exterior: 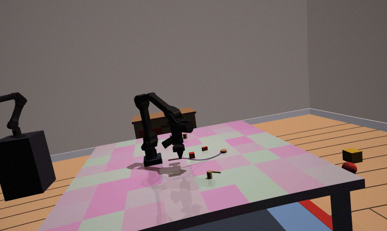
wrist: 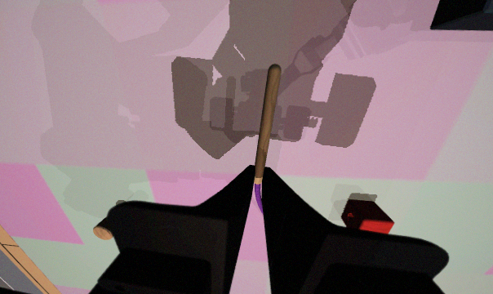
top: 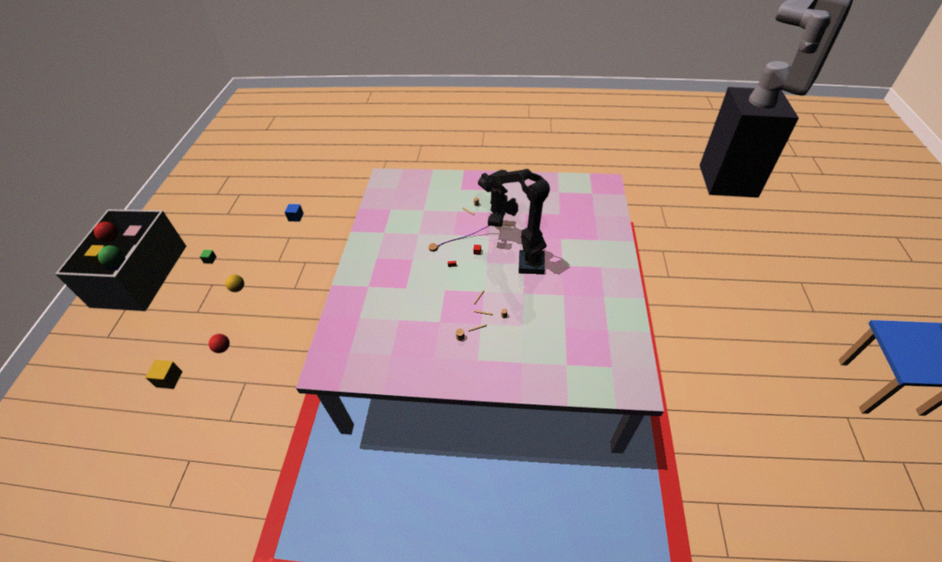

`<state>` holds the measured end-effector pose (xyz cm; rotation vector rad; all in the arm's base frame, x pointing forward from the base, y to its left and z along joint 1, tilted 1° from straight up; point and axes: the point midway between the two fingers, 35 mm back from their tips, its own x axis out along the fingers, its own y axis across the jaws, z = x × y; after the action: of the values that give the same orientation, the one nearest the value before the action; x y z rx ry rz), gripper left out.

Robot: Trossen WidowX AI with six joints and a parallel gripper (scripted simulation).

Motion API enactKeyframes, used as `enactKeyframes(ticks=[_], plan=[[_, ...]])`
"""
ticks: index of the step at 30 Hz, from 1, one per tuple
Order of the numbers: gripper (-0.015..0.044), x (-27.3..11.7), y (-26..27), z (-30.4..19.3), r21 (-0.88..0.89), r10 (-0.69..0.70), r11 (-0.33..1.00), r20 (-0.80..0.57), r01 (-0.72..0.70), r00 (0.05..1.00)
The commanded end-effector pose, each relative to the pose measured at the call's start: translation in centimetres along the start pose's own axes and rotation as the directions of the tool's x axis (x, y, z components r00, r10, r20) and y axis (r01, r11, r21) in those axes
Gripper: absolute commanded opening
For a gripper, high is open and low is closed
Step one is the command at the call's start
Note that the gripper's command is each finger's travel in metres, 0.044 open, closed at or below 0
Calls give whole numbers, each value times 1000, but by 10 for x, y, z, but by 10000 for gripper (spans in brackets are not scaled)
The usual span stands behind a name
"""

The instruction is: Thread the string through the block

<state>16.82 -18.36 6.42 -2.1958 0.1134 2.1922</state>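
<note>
1. Black fingers grip the slim, round-ended wooden stick by its string end, above the patchwork desk.
2. Smooth purple string curves to the flat round button, left in the top view.

We see an arm, all black, chunky rounded joints, straight boxy links. Base: dark, squarish block. Gripper: black too, broad smooth finger mounts, fingers tapering to narrow tips. Markings, screws too small for us to tell.
</note>
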Motion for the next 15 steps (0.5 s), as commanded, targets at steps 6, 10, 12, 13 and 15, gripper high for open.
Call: enactKeyframes(ticks=[6, 10, 12, 13, 15], plan=[[0, -2, 0, 0, 0, 1, 1000, -1, -1, 1000], [0, -2, 0, -1, -25, 1, 1000, -1, -1, 1000], [0, -2, 0, -2, -92, 1, 996, -1, -1, 1000], [0, -2, 1, -3, -129, 1, 992, -2, -1, 1000], [0, -2, 1, -5, -202, 1, 979, -2, -2, 1000]])
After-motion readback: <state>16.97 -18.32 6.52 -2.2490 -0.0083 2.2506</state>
